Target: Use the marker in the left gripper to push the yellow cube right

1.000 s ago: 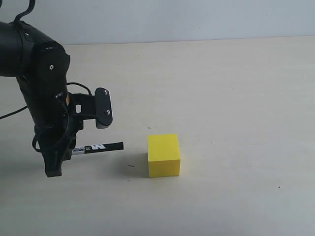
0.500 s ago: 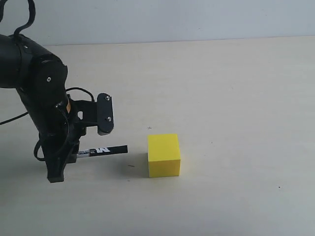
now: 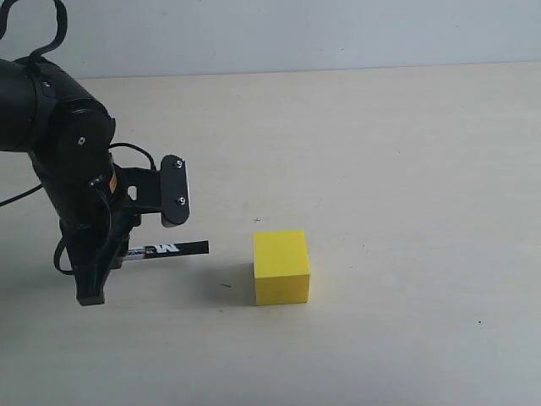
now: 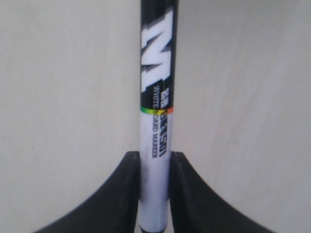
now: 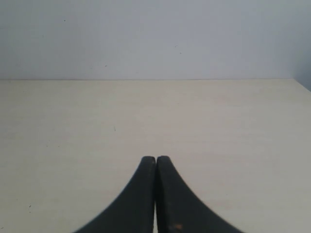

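Observation:
The yellow cube [image 3: 281, 266] rests on the pale tabletop a little below the middle of the exterior view. To its left my left gripper [image 3: 114, 258] is shut on the marker [image 3: 167, 249], which sticks out level toward the cube. Its black cap end stops about a cube's width short of the cube's left face. In the left wrist view the marker [image 4: 156, 116] runs straight out between the two black fingers [image 4: 127, 194], which press on its white barrel. My right gripper [image 5: 155, 160] is shut on nothing above bare table; it does not show in the exterior view.
The black wrist camera mount [image 3: 175, 190] juts out above the marker. A light wall [image 3: 296, 34] rises behind the table's far edge. Bare tabletop [image 3: 406, 254] lies to the right of the cube.
The left arm with the marker moved right toward the cube, then drew back left by a small amount. The cube has not moved.

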